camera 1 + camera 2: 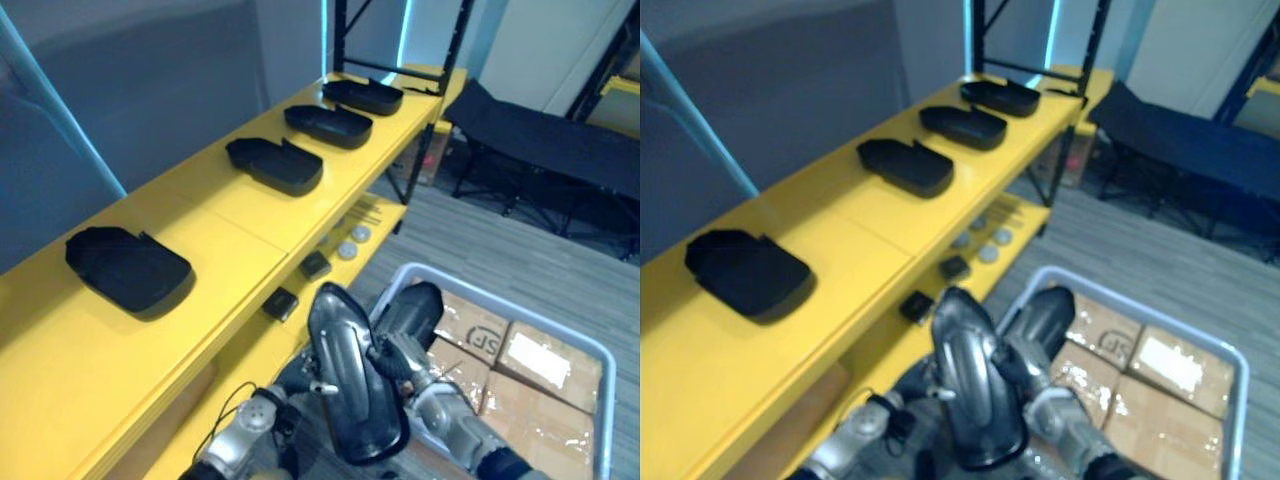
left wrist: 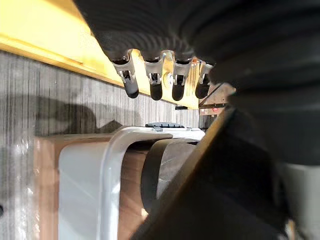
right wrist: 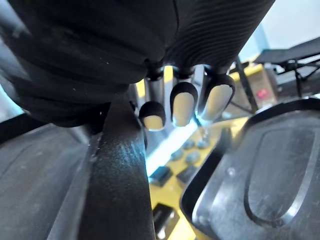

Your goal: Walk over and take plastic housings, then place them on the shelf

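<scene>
You held the likely light, stiff, slick housing (image 1: 352, 385) by its rims: left hand (image 2: 152, 85) loose-fingered, right hand (image 3: 182, 107) impossible to tell.

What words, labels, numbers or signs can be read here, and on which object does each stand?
Nothing can be quoted with certainty.
Cardboard box in the grey crate: a dark printed mark, too blurred to read.
White label on the next box: blurred, unreadable.
Red tag beyond the shelf end: too small to read.
Held housing and housings on the shelf: no print visible.
</scene>
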Available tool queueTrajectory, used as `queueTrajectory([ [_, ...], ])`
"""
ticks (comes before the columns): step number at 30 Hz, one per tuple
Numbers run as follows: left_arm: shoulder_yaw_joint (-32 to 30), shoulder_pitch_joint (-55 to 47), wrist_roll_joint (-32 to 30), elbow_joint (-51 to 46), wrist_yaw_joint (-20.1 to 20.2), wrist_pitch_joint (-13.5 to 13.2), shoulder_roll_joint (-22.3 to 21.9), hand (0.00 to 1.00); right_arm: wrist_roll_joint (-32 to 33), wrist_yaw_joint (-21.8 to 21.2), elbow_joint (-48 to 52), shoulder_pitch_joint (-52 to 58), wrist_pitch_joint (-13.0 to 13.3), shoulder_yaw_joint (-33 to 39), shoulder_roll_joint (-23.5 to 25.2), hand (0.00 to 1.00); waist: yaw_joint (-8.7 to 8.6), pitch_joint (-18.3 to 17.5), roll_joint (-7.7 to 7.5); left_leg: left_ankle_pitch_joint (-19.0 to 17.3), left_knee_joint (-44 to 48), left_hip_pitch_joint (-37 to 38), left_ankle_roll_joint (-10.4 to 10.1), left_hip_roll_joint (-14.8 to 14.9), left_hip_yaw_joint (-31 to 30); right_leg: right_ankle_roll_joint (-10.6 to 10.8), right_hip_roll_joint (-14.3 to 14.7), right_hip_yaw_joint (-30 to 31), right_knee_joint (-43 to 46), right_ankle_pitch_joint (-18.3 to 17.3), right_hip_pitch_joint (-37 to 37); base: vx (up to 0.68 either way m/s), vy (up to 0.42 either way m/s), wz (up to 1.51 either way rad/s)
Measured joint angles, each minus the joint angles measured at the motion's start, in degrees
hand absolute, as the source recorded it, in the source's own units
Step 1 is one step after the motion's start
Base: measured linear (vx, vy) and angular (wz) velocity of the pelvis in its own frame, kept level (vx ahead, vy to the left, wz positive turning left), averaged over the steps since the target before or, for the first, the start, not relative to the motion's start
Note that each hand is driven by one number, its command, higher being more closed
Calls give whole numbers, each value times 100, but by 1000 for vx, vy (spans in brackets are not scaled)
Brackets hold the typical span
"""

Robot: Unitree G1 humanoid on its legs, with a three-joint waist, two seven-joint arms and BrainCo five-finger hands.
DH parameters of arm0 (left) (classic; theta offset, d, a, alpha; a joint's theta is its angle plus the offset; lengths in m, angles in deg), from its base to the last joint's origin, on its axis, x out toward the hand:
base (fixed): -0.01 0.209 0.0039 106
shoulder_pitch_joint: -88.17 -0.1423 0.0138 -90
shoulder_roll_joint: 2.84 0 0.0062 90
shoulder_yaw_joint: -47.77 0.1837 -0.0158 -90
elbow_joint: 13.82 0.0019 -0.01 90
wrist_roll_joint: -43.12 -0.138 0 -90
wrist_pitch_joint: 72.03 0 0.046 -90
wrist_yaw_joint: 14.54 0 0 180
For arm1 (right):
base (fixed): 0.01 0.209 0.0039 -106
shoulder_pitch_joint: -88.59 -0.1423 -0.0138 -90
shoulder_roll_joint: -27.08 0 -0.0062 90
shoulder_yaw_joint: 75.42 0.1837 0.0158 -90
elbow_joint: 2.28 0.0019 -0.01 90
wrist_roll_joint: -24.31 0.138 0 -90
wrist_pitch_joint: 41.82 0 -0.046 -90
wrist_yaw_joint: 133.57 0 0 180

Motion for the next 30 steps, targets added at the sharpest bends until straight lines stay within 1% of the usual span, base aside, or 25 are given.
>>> queueTrajectory([
  [2,12,-3,272,39,-3,36,-2,100,1,1,-9,-16,-40,1,0,100,0,0,0,0,0,0,0,-5,-2,0,3,0,0,0,0,0,0,0],
  [6,14,-3,321,43,-58,20,-4,100,12,32,-56,-42,-70,3,0,100,0,-1,1,1,0,1,-1,-14,-4,-1,7,-2,0,0,2,0,0,0],
  [8,11,-1,509,161,-113,-22,-20,100,30,86,-55,-57,-99,1,4,100,-1,-6,-1,1,0,3,-1,-14,-4,-2,8,-1,0,0,2,0,0,0],
  [11,20,-2,550,214,-123,-32,-26,100,67,189,-55,-64,-134,1,29,100,2,-12,-9,1,0,2,-1,-13,-2,-3,10,-1,0,-1,2,0,0,0],
  [13,9,6,717,214,-202,-89,-31,100,250,206,-55,-82,-176,0,55,100,1,-23,-25,1,0,2,-1,-13,-1,-3,10,0,0,-1,2,0,0,0],
  [15,7,10,732,214,-255,-90,-29,100,314,312,-55,-88,-234,4,120,100,0,-40,-41,1,0,3,-1,-11,1,-6,11,3,0,-3,2,0,0,0],
  [17,-1,10,760,214,-325,-102,-47,100,456,416,-55,-92,-243,5,172,100,0,-48,-54,1,0,3,-1,-11,4,-10,12,4,0,-5,2,0,0,0],
  [19,-7,23,761,214,-407,-115,-62,100,460,520,-54,-99,-243,19,202,100,0,-49,-52,1,0,3,-1,-12,4,-21,11,7,0,-12,1,0,0,0],
  [23,-16,42,763,213,-557,-155,-106,100,539,574,-47,-102,-242,94,237,100,-1,-50,-51,1,1,3,-1,-9,6,-22,14,12,0,-12,-1,0,0,0],
  [24,-22,43,759,213,-609,-192,-138,0,556,579,-37,-103,-242,131,253,100,-2,-50,-51,1,1,3,-1,-7,6,-22,15,14,0,-12,-3,0,0,0],
  [27,-45,42,699,212,-799,-299,-237,0,566,597,22,-112,-242,210,296,100,-3,-50,-49,1,1,2,-1,-2,8,-23,20,22,0,-12,-8,0,0,0],
  [30,-51,55,482,186,-1004,-446,-282,0,578,643,100,-123,-242,260,302,100,-4,-51,-45,0,1,2,-2,7,11,-25,28,28,0,-13,-11,0,0,0],
])
